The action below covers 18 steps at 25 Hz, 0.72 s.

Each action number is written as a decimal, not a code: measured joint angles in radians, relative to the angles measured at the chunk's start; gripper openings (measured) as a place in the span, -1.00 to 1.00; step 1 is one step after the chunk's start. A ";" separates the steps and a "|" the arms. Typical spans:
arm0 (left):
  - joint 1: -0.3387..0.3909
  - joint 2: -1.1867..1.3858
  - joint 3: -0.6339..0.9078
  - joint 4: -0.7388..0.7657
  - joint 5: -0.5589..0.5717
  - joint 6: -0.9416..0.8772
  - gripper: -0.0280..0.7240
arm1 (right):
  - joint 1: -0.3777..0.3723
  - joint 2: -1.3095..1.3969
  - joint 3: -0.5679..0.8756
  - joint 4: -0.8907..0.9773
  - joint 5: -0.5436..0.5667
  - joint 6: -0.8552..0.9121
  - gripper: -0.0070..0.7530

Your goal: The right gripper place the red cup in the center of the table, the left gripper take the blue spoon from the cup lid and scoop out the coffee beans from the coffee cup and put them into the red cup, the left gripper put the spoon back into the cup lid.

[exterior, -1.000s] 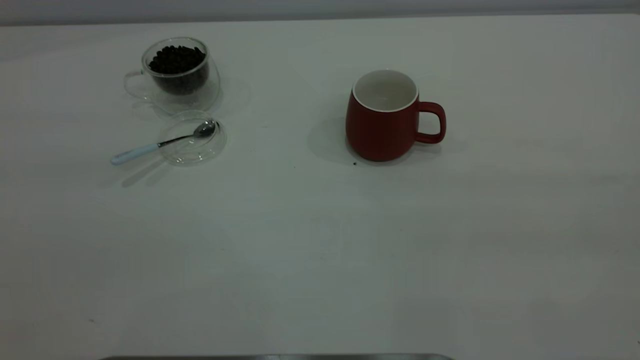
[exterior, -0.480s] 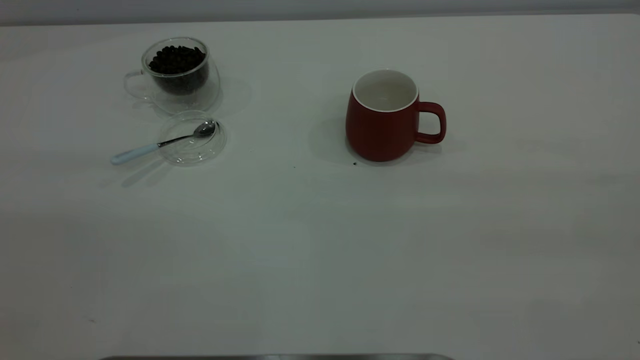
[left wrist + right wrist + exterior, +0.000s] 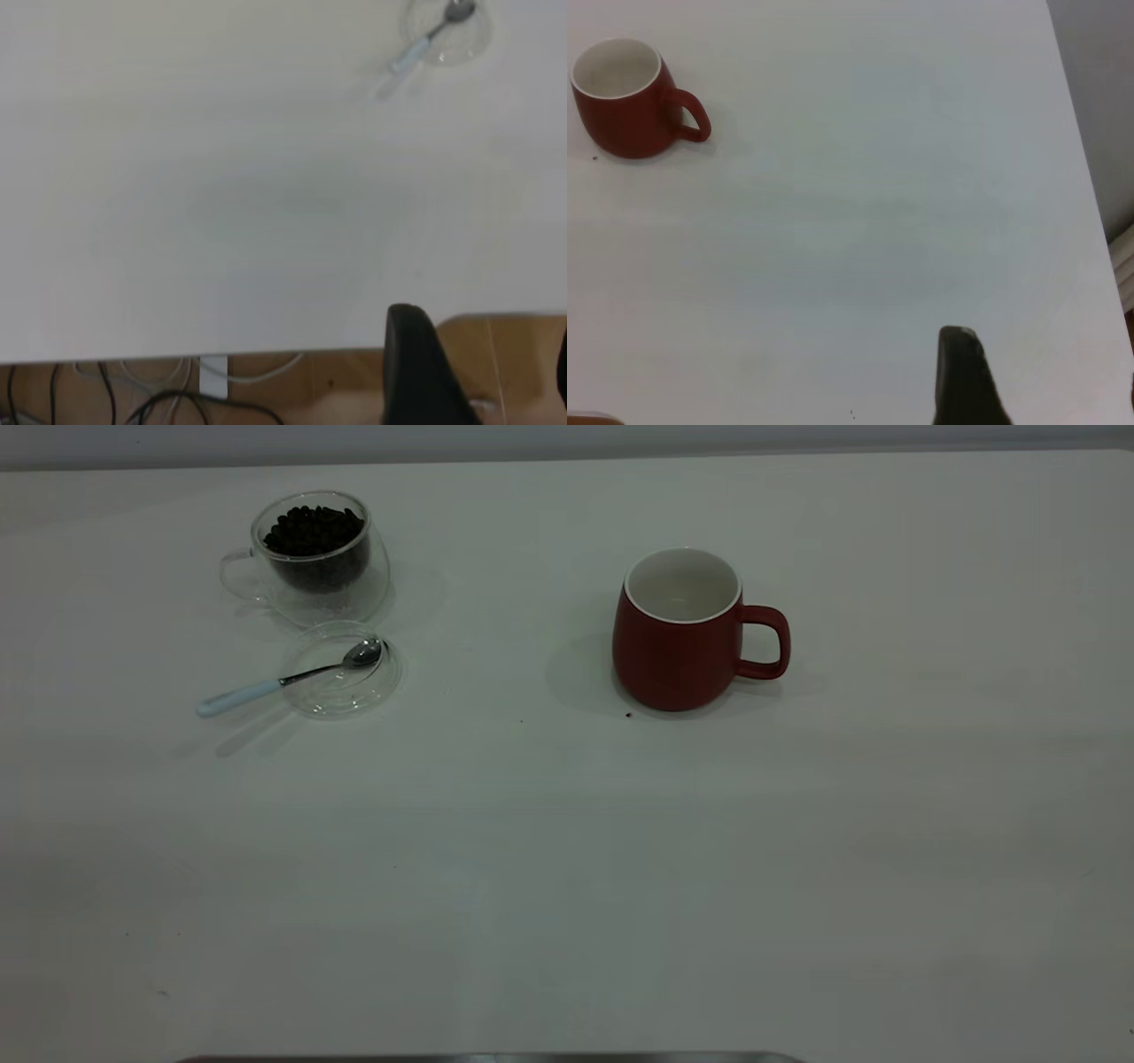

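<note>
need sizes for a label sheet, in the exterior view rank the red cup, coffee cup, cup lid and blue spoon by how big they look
1. red cup, largest.
2. coffee cup.
3. cup lid and blue spoon: unsure, the spoon runs longer while the lid covers more area.

Dark red cup (image 3: 678,655) with white interior, white table (image 3: 567,868), near-black coffee beans (image 3: 312,529)
</note>
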 joint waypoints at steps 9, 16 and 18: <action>0.000 -0.052 0.000 0.001 0.004 -0.004 0.24 | 0.000 0.000 0.000 0.000 0.000 0.000 0.27; 0.000 -0.071 0.000 0.001 0.004 -0.004 0.23 | 0.000 0.000 0.000 0.000 0.000 0.000 0.27; 0.000 -0.088 0.000 0.001 0.005 -0.004 0.23 | 0.000 0.000 0.000 0.000 0.000 0.000 0.27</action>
